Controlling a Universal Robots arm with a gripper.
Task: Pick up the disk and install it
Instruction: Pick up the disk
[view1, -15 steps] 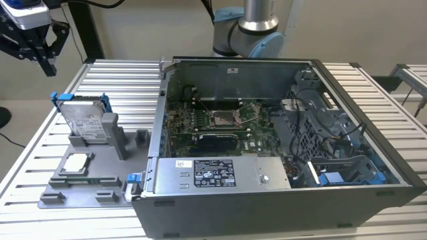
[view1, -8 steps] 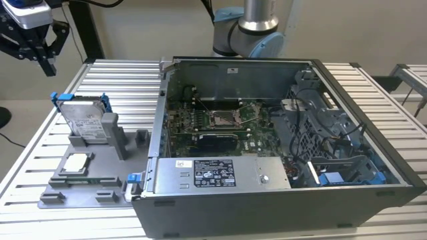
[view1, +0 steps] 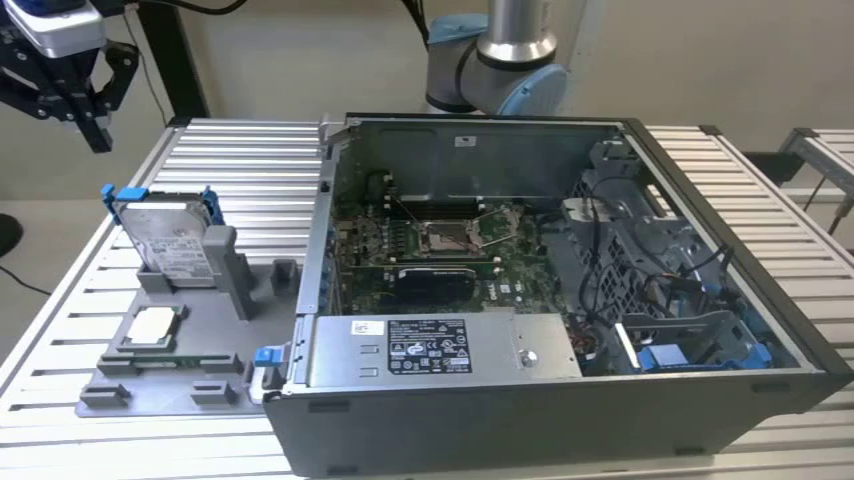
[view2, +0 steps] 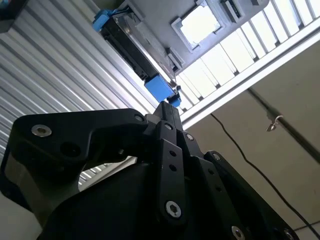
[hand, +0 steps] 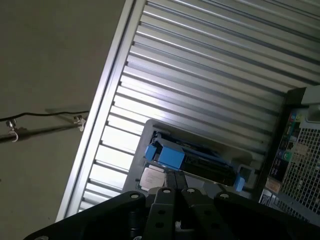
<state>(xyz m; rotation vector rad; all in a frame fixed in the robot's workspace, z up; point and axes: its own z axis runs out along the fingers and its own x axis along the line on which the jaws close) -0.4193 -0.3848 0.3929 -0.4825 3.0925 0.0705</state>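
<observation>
The disk is a silver-grey drive in a blue carrier frame. It stands on edge in a slot of the grey fixture plate, at the exterior view's left. Both wrist views look down on its edge, blue clips at each end. My gripper hangs well above the disk and further toward the exterior view's left, touching nothing. Its black fingers are pressed together with nothing between them.
A small square silver chip lies on the same fixture plate in front of the disk. The open computer case fills the middle and right, with motherboard, grey power supply box and a bay with blue parts. The slatted table ends close to the fixture's left.
</observation>
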